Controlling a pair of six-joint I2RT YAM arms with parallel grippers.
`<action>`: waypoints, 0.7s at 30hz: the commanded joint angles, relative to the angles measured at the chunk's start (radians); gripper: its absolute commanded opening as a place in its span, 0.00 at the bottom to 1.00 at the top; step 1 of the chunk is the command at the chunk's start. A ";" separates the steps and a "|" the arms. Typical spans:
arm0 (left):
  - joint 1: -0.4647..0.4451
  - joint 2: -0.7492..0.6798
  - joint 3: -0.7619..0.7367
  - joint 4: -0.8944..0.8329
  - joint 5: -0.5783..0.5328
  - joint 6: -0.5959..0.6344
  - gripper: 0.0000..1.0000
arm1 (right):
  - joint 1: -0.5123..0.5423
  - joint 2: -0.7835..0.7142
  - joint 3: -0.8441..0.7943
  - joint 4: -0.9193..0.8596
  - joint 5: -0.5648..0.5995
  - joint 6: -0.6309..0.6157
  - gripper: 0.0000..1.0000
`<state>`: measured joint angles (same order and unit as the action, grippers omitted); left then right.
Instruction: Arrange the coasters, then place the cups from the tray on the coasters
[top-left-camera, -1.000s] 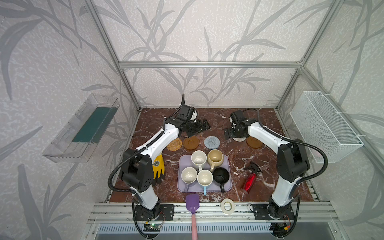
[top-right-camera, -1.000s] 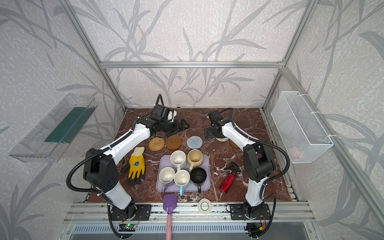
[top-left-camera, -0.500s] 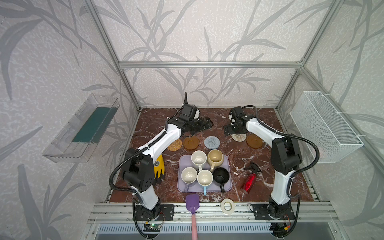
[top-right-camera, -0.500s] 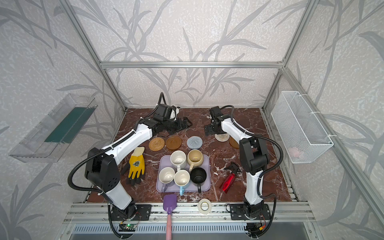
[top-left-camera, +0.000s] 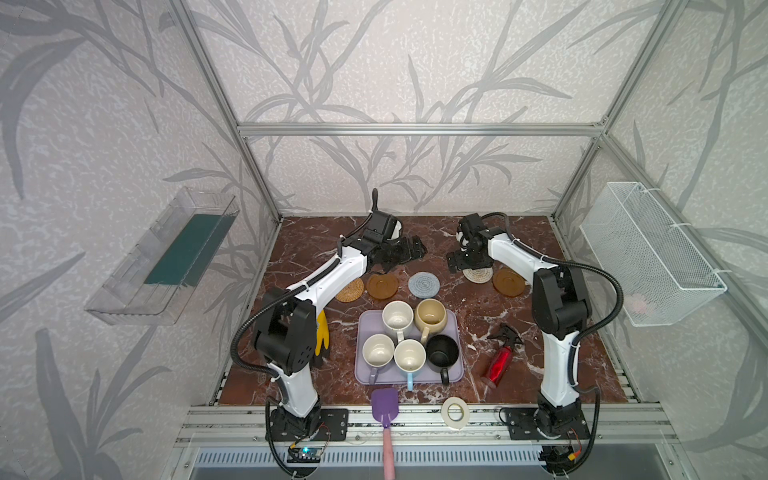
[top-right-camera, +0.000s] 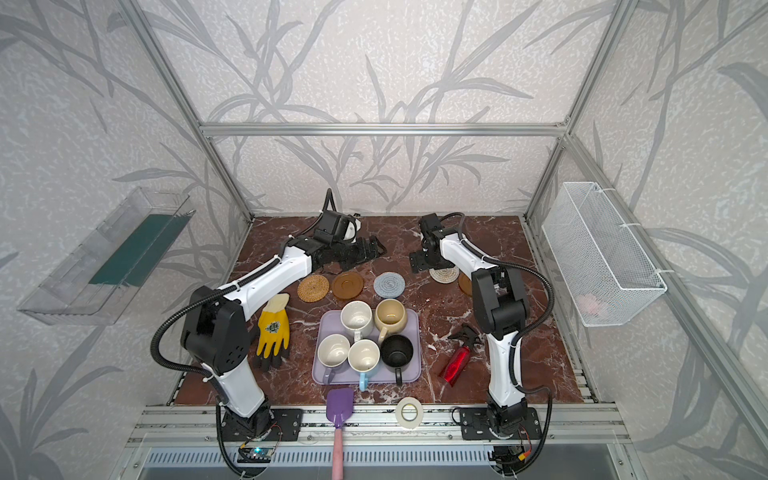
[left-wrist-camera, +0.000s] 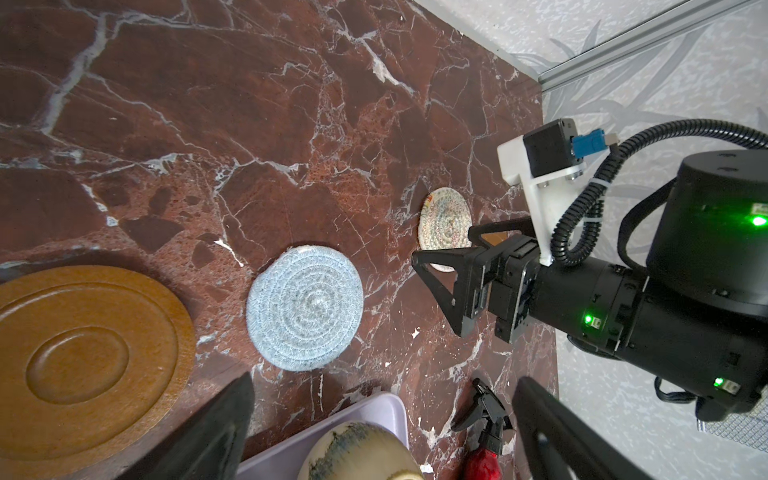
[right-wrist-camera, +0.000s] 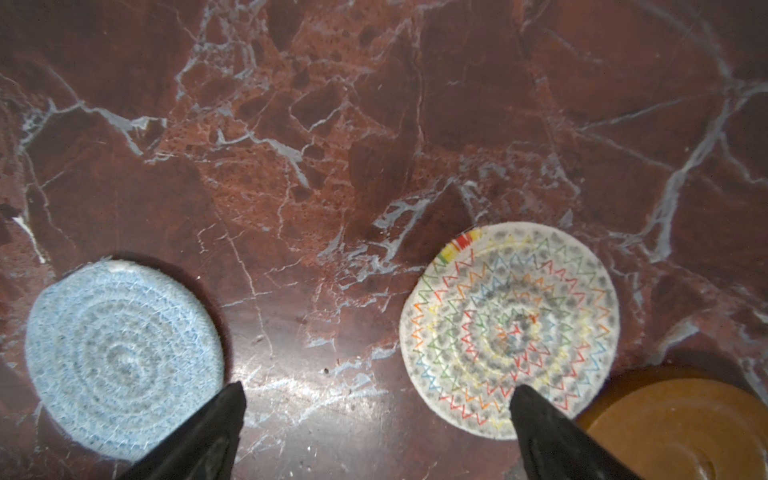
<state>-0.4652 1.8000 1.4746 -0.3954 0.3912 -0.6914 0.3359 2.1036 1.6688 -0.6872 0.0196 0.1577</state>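
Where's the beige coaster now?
The beige coaster lies right of centre in both top views, between the grey-blue coaster and an amber coaster, beside the right gripper.

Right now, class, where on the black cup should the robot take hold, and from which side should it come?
Probably the rim on its right, from above, the fingers of the right gripper straddling the wall. The black cup stands upright, mouth open; the light blue cup crowds its left, the cream-yellow cup stands close behind, and its right wall is clear. Its handle points frontward.
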 joint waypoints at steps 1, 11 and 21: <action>-0.006 0.035 0.057 0.000 0.005 0.004 0.99 | -0.014 0.028 0.031 -0.043 -0.012 -0.025 1.00; -0.018 0.103 0.128 -0.042 0.013 0.044 0.99 | -0.015 0.083 0.079 -0.081 -0.009 -0.059 0.94; -0.020 0.099 0.110 -0.033 0.017 0.032 0.99 | -0.015 0.132 0.146 -0.144 0.031 -0.071 0.82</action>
<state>-0.4797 1.8931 1.5757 -0.4168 0.4053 -0.6651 0.3222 2.2124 1.7870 -0.7830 0.0299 0.0971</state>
